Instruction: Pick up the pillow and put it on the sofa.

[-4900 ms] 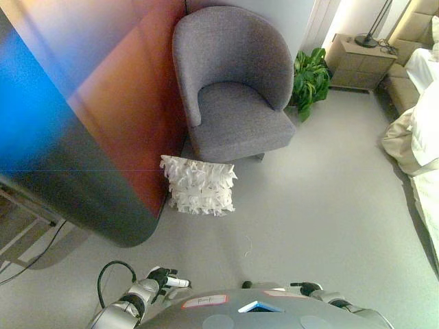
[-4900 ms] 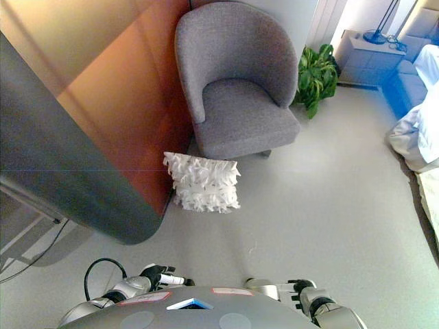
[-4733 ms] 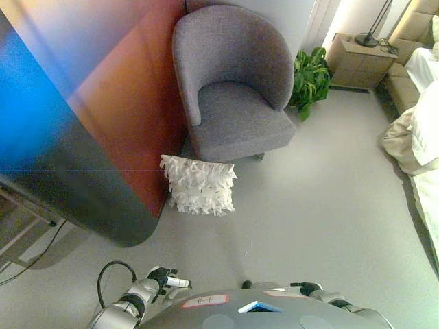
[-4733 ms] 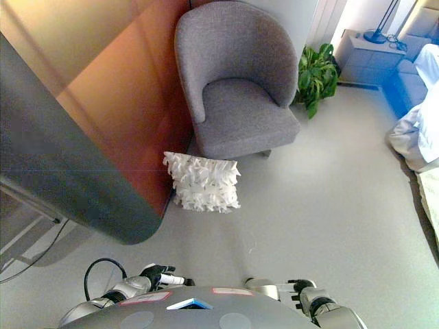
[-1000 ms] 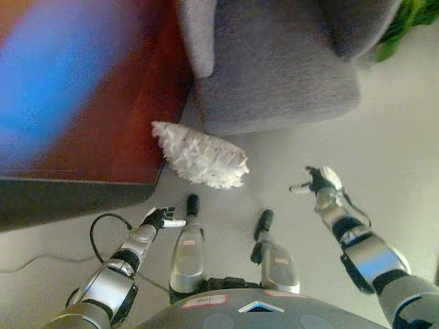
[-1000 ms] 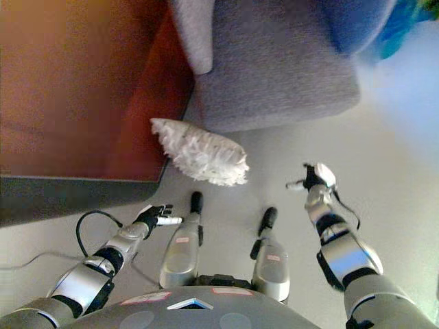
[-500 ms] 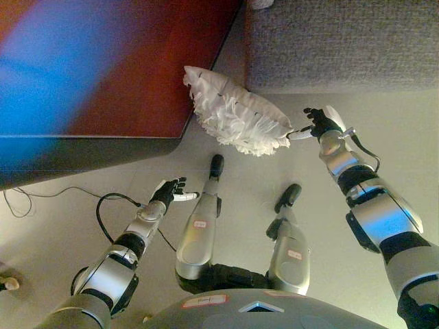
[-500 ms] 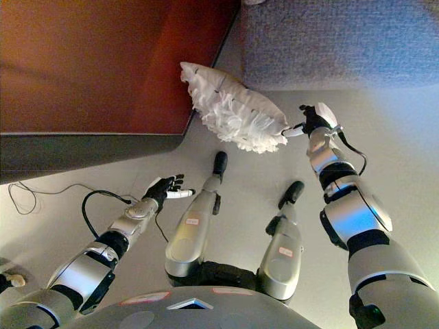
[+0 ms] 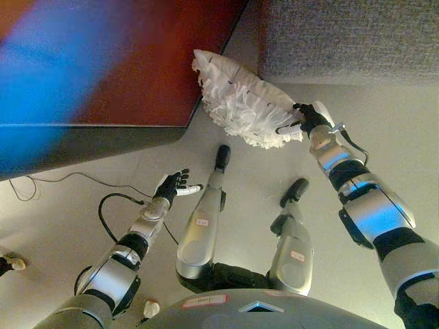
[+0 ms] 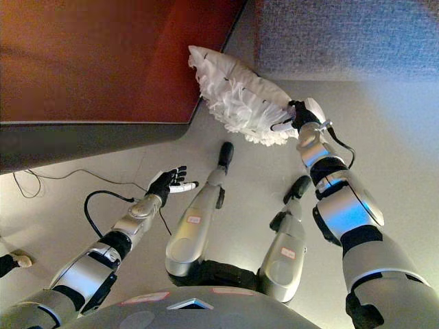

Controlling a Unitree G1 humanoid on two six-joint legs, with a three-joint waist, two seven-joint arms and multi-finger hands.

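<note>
While the left robot hand point(image 9: 173, 186) hangs relaxed, the right robot hand point(image 9: 309, 118) touches the ruffled white pillow point(image 9: 243, 101), grip unclear.

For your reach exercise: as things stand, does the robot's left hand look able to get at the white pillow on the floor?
Probably yes. The left hand hangs open, apart from the pillow, with only bare floor between them. The right hand is already at the pillow's far end.

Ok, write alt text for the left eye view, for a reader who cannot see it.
The robot's right hand reaches the edge of a white ruffled pillow lying on the grey floor beside a grey armchair and a reddish-brown panel. Its left hand hangs open above the floor, apart from the pillow.
</note>
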